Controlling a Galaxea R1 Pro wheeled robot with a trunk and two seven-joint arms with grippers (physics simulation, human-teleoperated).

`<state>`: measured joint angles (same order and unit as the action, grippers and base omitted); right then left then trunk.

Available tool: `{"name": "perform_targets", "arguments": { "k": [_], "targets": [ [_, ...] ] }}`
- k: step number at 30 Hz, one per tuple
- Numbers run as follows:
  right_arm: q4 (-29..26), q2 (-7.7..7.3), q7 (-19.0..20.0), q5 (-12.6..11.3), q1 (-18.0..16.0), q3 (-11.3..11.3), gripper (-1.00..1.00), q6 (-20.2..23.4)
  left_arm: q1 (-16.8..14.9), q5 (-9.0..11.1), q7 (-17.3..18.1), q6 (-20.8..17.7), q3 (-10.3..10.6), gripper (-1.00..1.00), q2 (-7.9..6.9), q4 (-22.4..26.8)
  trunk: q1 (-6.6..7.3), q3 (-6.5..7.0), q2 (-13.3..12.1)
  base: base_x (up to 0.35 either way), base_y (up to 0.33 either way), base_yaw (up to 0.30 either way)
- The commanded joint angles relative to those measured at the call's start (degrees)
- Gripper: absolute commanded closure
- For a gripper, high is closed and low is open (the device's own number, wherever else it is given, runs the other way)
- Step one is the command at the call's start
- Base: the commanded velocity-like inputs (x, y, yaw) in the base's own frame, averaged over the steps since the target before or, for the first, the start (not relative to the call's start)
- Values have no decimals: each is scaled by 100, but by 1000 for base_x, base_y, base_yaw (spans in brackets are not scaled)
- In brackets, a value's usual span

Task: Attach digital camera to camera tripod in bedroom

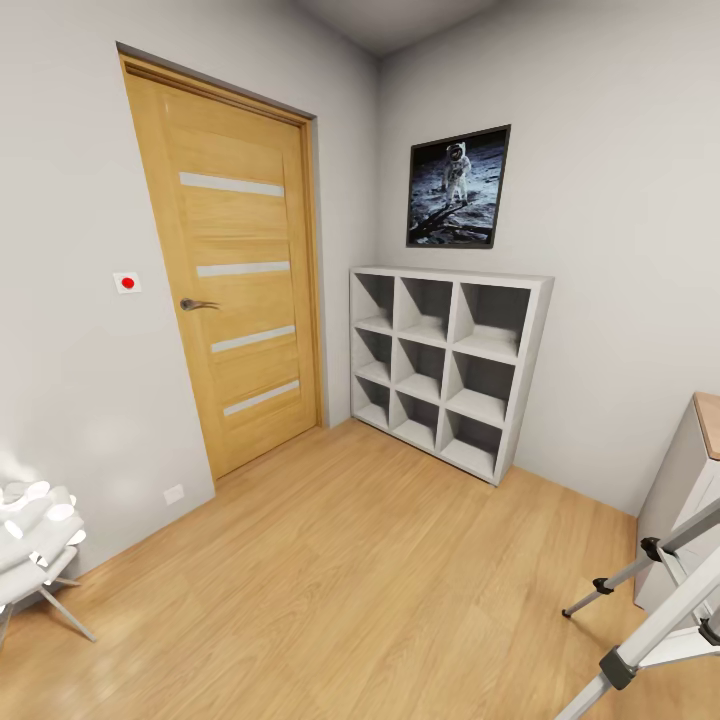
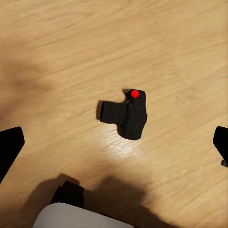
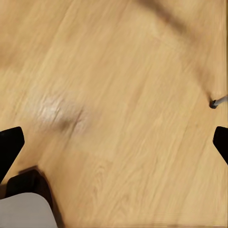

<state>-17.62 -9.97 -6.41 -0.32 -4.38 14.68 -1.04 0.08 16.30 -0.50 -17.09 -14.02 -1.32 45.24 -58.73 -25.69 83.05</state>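
Digital camera (image 2: 127,114) on the wood floor (image 2: 71,57), under the left tool (image 2: 114,142).
Both tools are wide and hold nothing; the right tool (image 3: 114,142) hangs over bare floor. Silver legs of the camera tripod (image 1: 655,610) stand beside the white cabinet.

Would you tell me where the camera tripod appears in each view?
Head view: camera tripod legs, lower right corner.
Right wrist view: one tripod foot resting on the floor.
Left wrist view: the digital camera lies on the floor.
Shared landmark: the light wood floor.
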Motion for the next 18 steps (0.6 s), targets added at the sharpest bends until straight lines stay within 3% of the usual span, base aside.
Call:
{"name": "perform_targets", "arguments": {
  "k": [1, 18],
  "targets": [
    [11, -5, -4, -2, -4, 48, -100, -11, 1, 56, -5, -35, -5, -100, 1, 12, 0, -5, 3, 0, 0, 0],
    [48, -76, -5, 30, -4, 163, -100, -73, 1, 22, -11, -40, 1, -100, 56, 27, 0, -5, 3, 0, 0, 0]
  ]
}}
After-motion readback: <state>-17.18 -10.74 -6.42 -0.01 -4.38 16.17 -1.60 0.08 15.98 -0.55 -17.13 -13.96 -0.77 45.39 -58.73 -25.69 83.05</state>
